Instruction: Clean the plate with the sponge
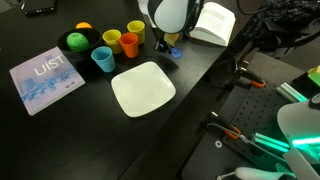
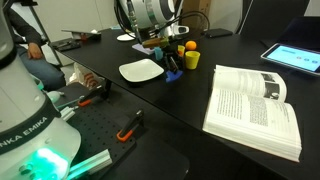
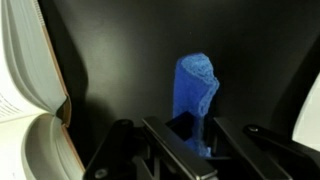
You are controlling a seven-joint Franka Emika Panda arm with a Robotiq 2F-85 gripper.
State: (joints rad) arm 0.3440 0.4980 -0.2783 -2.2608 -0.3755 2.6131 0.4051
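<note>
Blue soft rectangular sponge point(image 3: 195, 90) looks clenched between the black Robotiq gripper point(image 3: 193, 138) jaws, long axis 12-to-6 in the wrist view; large white rounded-square plate point(image 1: 143, 88) lies near, at 7 o'clock in an exterior view.

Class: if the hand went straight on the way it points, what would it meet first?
The sponge: in the wrist view it stands directly ahead of the hand, in line with its opening. Whether they already touch is unclear. Behind it lies the table.

Plate point(image 1: 143, 88): on table point(image 1: 60, 130), in front of cups point(image 1: 112, 41).
Sponge point(image 1: 172, 49): between plate and open book point(image 1: 213, 25).
Booklet point(image 1: 45, 80): beside cups.
</note>
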